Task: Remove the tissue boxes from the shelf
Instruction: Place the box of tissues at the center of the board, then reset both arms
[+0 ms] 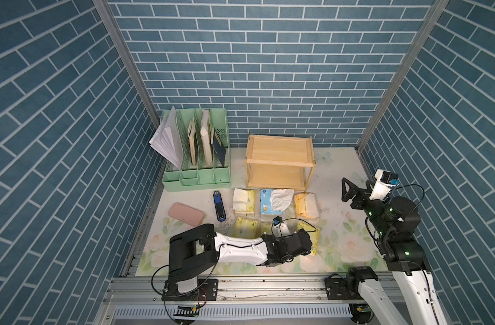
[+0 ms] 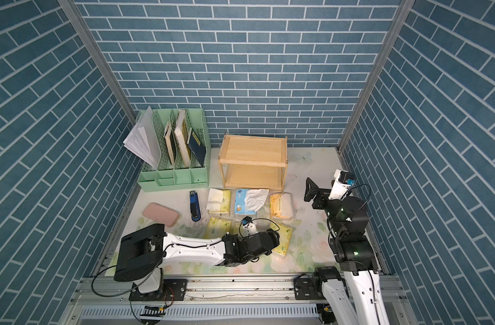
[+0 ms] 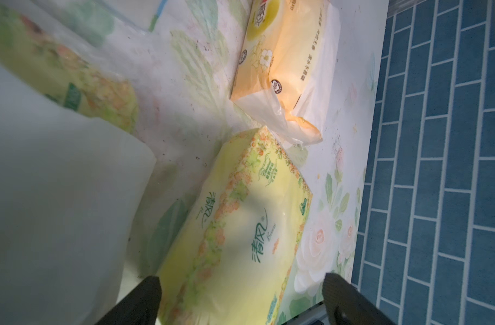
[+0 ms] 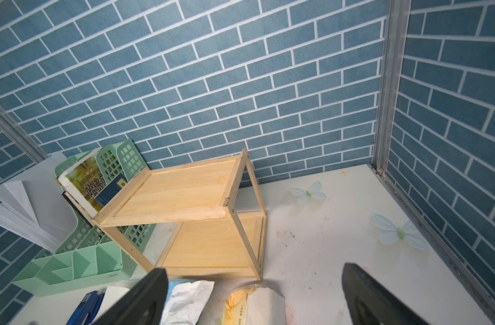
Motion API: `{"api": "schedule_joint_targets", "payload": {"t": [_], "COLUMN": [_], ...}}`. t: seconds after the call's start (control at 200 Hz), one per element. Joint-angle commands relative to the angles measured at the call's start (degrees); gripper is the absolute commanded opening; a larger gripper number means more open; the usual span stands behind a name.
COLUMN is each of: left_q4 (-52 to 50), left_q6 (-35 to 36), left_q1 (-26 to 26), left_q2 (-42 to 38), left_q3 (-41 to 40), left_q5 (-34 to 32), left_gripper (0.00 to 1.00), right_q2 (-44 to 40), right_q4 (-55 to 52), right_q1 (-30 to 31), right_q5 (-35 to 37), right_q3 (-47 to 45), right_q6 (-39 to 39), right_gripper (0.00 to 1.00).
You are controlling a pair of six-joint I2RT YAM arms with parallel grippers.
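We are finding the shelf [image 1: 278, 149] standing against the back wall with both of its boards bare. The tissue is all lying on the table [image 1: 336, 225] in front of it. In the row just before the shelf, the tissue-topped yellow-green pack [image 1: 244, 200], the blue-and-white pack [image 1: 268, 201] and the orange-yellow pack [image 1: 305, 206] are sitting side by side. Closer to the front rail, the second yellow-green pack [image 1: 245, 227] is lying beside the third yellow-green pack [image 1: 266, 228] (we are catching only a corner of that one behind the left arm). The left gripper [image 3: 240, 292] is hovering low over the fourth yellow-green pack [image 3: 240, 225]. Its jaws are standing wide apart on either side of the pack, and one finger [image 3: 342, 298] is standing clear of the wrapper. The right gripper [image 4: 254, 278] is hanging above the table's right side, jaws spread with nothing between them, and we are seeing the shelf straight ahead in its wrist view.
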Motion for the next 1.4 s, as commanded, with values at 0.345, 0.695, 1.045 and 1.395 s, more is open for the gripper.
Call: {"api": "schedule_joint_targets", "payload": {"t": [0.345, 0.695, 1.045, 1.395], "left_q4": [3.1, -4.5, -15.1, -12.8], "left_q6": [6.0, 9.2, 23.2, 48.5], "left_q1": [0.4, 1.0, 13.9, 38.0], "left_q2": [5.1, -4.3, -26.2, -43.1], "left_q3": [5.3, 3.1, -0.4, -5.1], "left_q5": [7.9, -2.5, -19.2, -25.7], "left_gripper": [0.95, 0.96, 1.00, 1.00], "right_q2": [-0.2, 2.6, 8.3, 9.9], "right_q4": [-0.4, 0.0, 5.5, 27.7], "right_q1": [-0.2, -0.2, -0.8, -2.2], "right_q5": [-0.3, 1.8, 7.2, 13.3], "right_q3": [-0.1, 2.3, 2.1, -16.5], "right_q6": [-0.9, -4.5, -10.6, -11.8], "right_gripper": [1.00, 1.00, 1.00, 1.00]}}
